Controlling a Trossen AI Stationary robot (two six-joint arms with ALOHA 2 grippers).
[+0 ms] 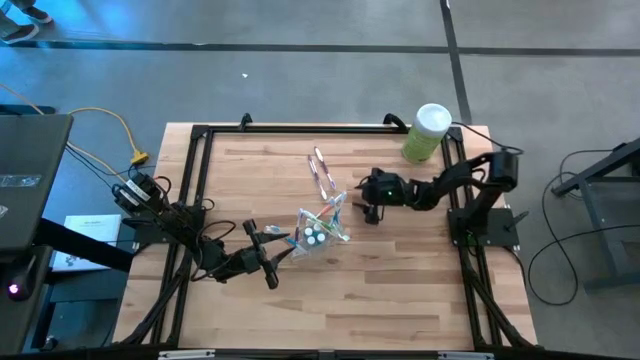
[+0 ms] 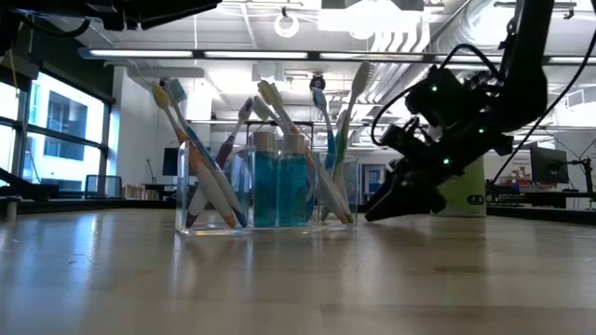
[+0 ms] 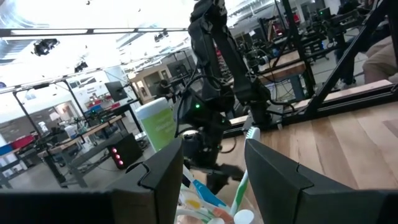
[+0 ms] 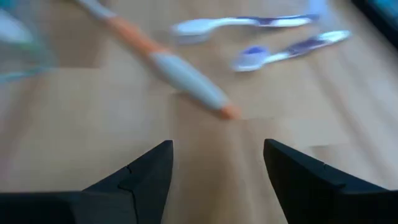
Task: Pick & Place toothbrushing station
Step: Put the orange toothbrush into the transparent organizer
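A clear holder (image 1: 322, 235) stands on the wooden table (image 1: 400, 290) by its flat base (image 2: 265, 228). Several toothbrushes (image 2: 200, 158) and four teal bottles stand in it. Two purple-and-white toothbrushes (image 1: 320, 172) lie flat behind it. An orange-and-white toothbrush (image 4: 186, 78) slants toward the holder, its free end on the wood. My left gripper (image 1: 285, 245) hovers open at the holder's left, with brush heads (image 3: 205, 193) showing between its fingers. My right gripper (image 4: 217, 168) is open and low over bare wood at the holder's right (image 2: 377, 212), short of the orange brush.
A light-green canister with a white lid (image 1: 428, 132) stands at the table's far right corner, behind my right arm. A black frame (image 1: 200, 200) rims the table. Bare wood (image 1: 330, 310) stretches along the near side.
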